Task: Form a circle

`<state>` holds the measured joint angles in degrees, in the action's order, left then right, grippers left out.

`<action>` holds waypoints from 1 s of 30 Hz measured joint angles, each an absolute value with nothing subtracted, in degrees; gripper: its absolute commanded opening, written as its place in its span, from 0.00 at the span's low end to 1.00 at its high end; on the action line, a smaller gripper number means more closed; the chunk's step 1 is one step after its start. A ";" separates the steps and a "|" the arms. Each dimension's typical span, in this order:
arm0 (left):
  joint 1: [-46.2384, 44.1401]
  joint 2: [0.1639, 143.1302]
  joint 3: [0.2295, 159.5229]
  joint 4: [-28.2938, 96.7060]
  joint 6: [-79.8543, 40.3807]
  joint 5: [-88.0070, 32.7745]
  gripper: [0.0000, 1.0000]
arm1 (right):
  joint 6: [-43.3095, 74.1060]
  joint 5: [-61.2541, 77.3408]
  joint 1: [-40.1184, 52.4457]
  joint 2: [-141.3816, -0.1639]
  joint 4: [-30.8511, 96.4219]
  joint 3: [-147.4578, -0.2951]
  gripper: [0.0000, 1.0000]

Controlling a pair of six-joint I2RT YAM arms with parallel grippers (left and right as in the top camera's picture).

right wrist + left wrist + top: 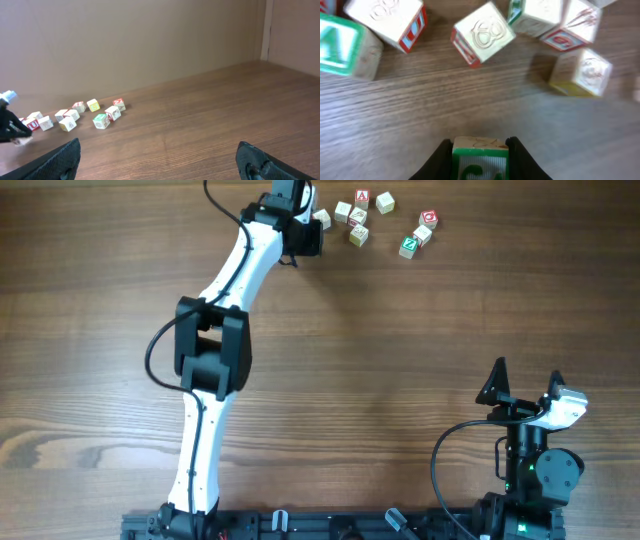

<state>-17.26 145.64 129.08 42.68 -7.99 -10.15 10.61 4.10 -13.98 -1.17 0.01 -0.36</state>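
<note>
The left gripper [480,146] clasped a green-lettered cube [480,164], the other cubes [484,32] just ahead; the wide-open right gripper [527,372] sat well apart.

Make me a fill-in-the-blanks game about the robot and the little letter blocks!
1. The left gripper is closed around an alphabet cube whose letter is coloured ___.
2. The right gripper holds nothing, and its jaws stand ___.
3. The loose cubes lie on a table made of ___.
Missing words: green, open, wood.
</note>
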 measured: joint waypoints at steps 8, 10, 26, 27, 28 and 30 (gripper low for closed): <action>-17.26 137.99 129.08 48.07 -7.99 -6.20 0.17 | 10.61 4.12 -13.98 -1.17 -0.01 -0.36 1.00; -17.26 137.67 129.08 48.93 -7.99 -5.69 0.17 | 10.61 4.12 -13.98 -1.17 -0.01 -0.36 1.00; -17.26 133.03 129.05 67.79 -7.99 1.74 0.15 | 10.61 4.10 -13.98 -1.17 -0.01 -0.36 1.00; -17.26 132.33 129.08 68.66 -7.99 2.09 0.14 | 10.61 4.12 -13.98 -1.17 -0.01 -0.36 1.00; -17.26 131.26 129.05 69.97 -7.99 2.37 0.14 | 10.61 4.12 -13.98 -1.17 -0.01 -0.36 1.00; -17.26 128.46 129.05 71.50 -7.99 3.01 0.11 | 10.61 4.12 -13.98 -1.17 0.01 -0.36 1.00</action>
<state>-17.26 128.46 129.05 71.50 -7.99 3.01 10.61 4.12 -13.98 -1.17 0.01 -0.36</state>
